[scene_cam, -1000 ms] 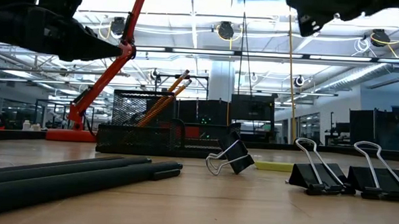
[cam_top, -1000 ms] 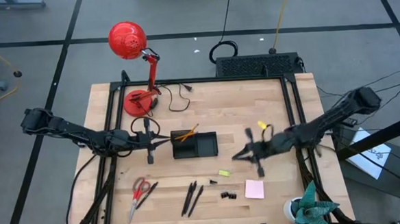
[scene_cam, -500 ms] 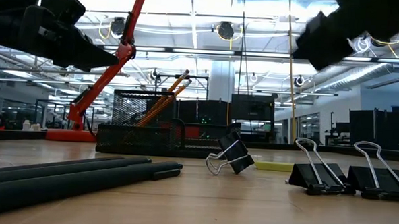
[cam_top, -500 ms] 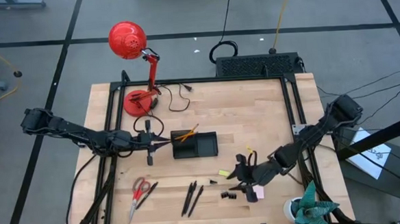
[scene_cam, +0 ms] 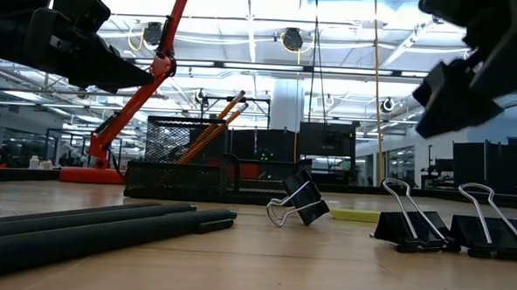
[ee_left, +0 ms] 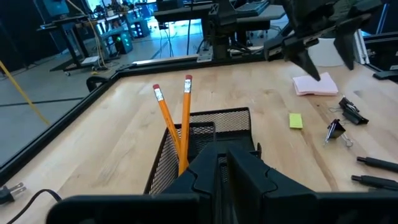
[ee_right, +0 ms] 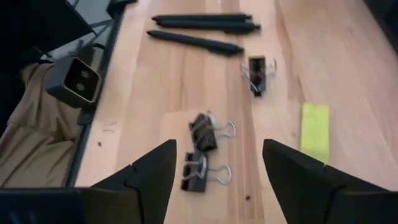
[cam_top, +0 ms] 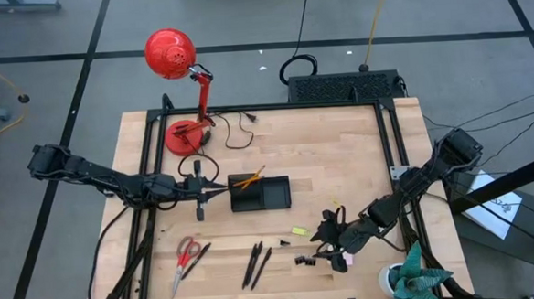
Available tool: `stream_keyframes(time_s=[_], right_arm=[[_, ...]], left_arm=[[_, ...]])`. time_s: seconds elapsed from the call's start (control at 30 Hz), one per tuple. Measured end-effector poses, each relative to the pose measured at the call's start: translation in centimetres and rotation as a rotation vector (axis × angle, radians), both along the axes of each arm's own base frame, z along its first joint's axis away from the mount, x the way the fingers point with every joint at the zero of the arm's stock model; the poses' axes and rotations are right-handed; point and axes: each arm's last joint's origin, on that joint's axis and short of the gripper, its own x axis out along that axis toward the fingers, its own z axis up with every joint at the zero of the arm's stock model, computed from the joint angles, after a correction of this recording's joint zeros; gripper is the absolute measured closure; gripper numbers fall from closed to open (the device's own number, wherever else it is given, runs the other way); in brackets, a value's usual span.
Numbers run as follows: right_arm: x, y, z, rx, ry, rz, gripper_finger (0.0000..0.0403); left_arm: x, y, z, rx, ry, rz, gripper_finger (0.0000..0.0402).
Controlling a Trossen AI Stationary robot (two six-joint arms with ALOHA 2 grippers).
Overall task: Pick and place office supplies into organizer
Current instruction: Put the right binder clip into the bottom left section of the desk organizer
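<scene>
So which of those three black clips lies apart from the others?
The binder clip nearest the black pens; the other two lie side by side.

My left tool (ee_left: 221, 163) is sitting just left of the organizer (ee_left: 205, 134), its dark fingers (ee_left: 202, 174) pressed close together. Two orange pencils (ee_left: 177, 124) are leaning out of the mesh just ahead of me. Farther out on the bench (ee_left: 124, 130), the yellow piece (ee_left: 296, 120) is lying flat, with black clips (ee_left: 339, 127) beyond it to one side and the pink sticky-note pad (ee_left: 314, 84) farther still. The right tool (ee_left: 320, 31) is hanging over that pad.
</scene>
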Motion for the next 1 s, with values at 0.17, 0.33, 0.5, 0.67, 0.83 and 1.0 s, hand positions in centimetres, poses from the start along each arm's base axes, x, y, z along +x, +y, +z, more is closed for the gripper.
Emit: stream_keyframes(time_s=[0.17, 0.33, 0.5, 0.67, 0.83, 1.0], right_arm=[[-0.4, 0.4, -0.2, 0.032, -0.019, 0.006, 0.0176], [-0.2, 0.7, -1.6, 0.001, -0.007, -0.038, 0.0177], [0.3, 1.2, -3.0, 0.006, -0.005, -0.005, 0.0177], [0.3, 1.3, -3.6, 0.031, 0.037, -0.01, 0.0177], [0.3, 1.3, -3.5, 0.053, 0.033, -0.026, 0.0177], [0.4, 1.4, -3.9, 0.065, 0.04, -0.042, 0.0184]], left_arm=[[0.0, 0.0, 0.0, 0.0, 0.0, 0.0, 0.036], [0.0, 0.0, 0.0, -0.004, 0.0, 0.001, 0.036], [0.0, 0.0, 0.0, -0.007, 0.002, 0.002, 0.036], [0.0, 0.0, -0.1, -0.005, 0.009, 0.002, 0.036], [0.0, 0.0, -0.2, -0.001, 0.017, 0.002, 0.036], [0.0, 0.0, -0.2, -0.001, 0.021, 0.001, 0.036]])
